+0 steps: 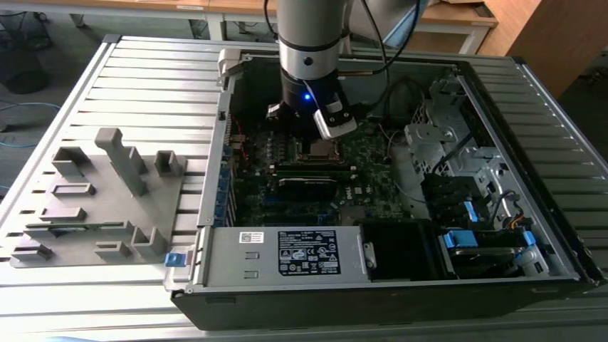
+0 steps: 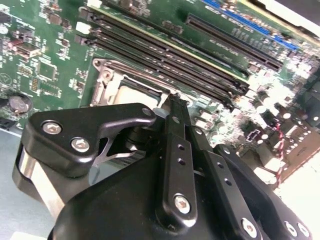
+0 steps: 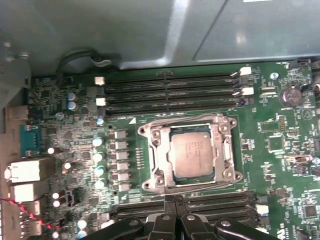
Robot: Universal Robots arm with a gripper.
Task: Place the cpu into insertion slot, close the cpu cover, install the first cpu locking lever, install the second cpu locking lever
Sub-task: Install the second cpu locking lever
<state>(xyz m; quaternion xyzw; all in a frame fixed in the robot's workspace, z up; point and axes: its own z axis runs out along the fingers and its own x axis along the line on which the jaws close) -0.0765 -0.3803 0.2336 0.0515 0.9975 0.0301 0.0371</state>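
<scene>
— What kind of place is this?

— It looks like a lab or workshop where a robot works on computers.

— How can you tell?

— In the exterior view a big robot arm [image 1: 309,43] reaches down into an open computer case [image 1: 399,214]. The case lies on a metal tabletop [image 1: 142,78] made of long ribbed strips. Next to the case sits a grey holder [image 1: 105,199] with slots and posts for parts.

— Anything else?

— Yes. Behind the tabletop there are wooden desks [image 1: 456,21], and a blue cable [image 1: 24,114] lies on the floor at the exterior view's left.
</scene>
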